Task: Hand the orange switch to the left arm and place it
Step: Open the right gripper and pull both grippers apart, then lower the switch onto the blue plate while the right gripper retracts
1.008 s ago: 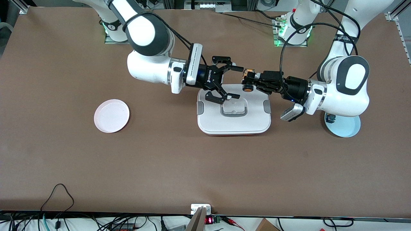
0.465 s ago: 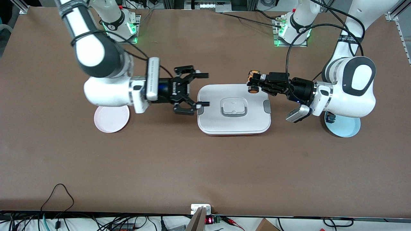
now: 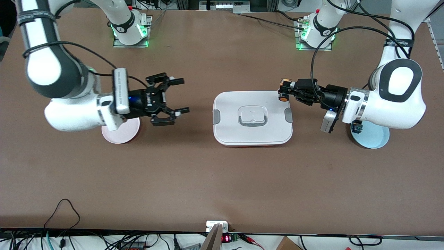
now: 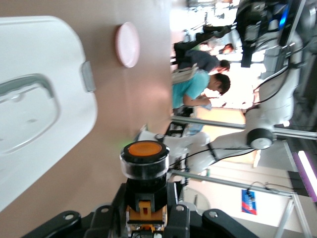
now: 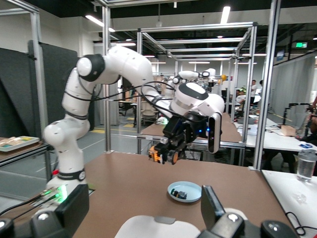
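Left end effector (image 3: 281, 91) grips the orange switch (image 3: 284, 97) over the box (image 3: 253, 132) edge; open right end effector (image 3: 178, 96), above the worktop (image 3: 222, 180), is moving away after handover.

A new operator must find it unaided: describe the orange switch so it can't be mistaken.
Start at the big white box in the middle of the table. Over its corner toward the left arm's end, the left tool is shut on the orange switch, a tiny black part with a round orange cap. The other small part, blue, lies in the blue plate.
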